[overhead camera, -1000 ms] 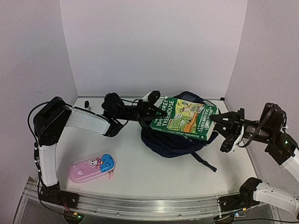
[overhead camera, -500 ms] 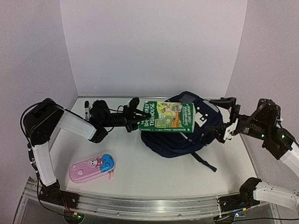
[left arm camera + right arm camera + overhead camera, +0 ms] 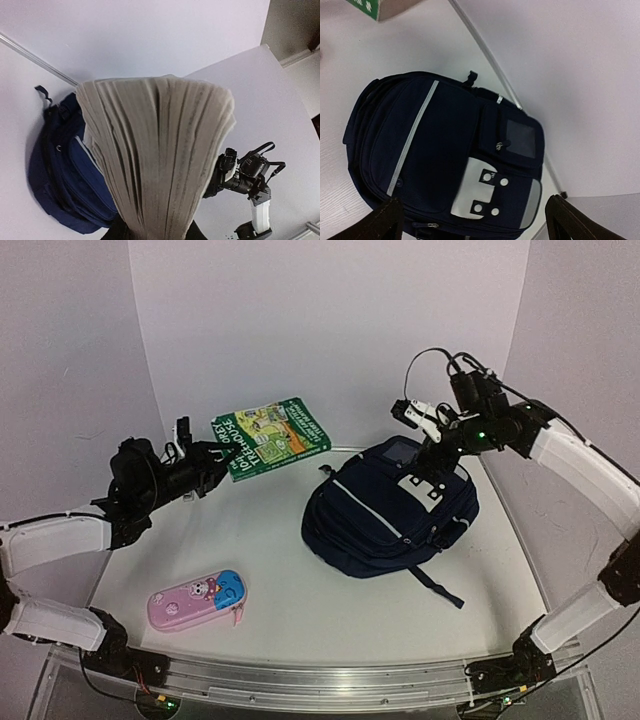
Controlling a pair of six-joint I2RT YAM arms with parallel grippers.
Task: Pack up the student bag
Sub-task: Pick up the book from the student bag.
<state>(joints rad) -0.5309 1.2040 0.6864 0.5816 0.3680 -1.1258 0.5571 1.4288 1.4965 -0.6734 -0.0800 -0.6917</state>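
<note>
Green-covered book (image 3: 272, 435) is clamped in the left gripper (image 3: 212, 468), raised over the left rear of the table (image 3: 290, 580). Right of it the navy student bag (image 3: 385, 510) lies flat mid-table, the right gripper (image 3: 421, 418) spread wide above its far end.

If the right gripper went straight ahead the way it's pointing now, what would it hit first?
Most likely the student bag. The right gripper, jaws open, looks straight down on the bag's front, near the grey patch. How far off it is, the pictures don't settle.
</note>
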